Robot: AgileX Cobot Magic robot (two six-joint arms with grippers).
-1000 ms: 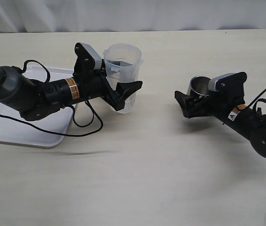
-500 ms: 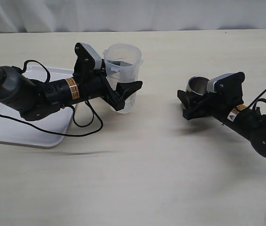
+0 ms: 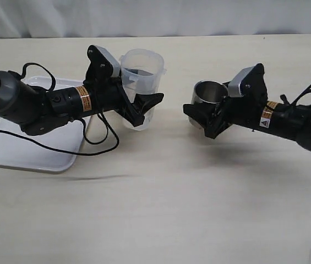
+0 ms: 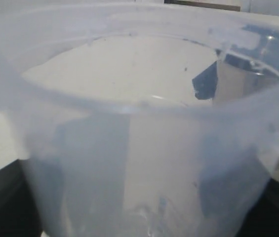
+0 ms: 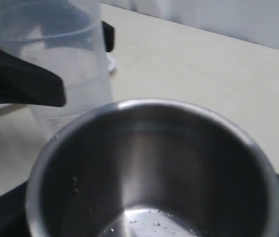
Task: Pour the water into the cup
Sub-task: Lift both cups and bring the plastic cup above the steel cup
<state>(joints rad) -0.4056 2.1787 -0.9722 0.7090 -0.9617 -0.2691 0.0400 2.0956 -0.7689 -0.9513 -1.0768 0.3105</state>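
Observation:
My left gripper (image 3: 142, 105) is shut on the translucent plastic beaker (image 3: 142, 74), holding it upright just above the table. In the left wrist view the beaker (image 4: 129, 98) fills the frame. Clear water (image 4: 179, 217) fills it well past half. My right gripper (image 3: 202, 119) is shut on the short steel cup (image 3: 207, 93), held off the table and tipped slightly away from the beaker, a short gap to its right. In the right wrist view the cup (image 5: 149, 163) shows only a few droplets inside, with the beaker (image 5: 65, 59) just beyond its rim.
A white tray (image 3: 17, 154) lies on the table at the left, under my left arm. Black cables loop from both arms over the table. The table's far edge meets a white curtain at the back.
My right gripper has carried the steel cup left and slightly up, close to the beaker. My left gripper with the beaker has barely shifted.

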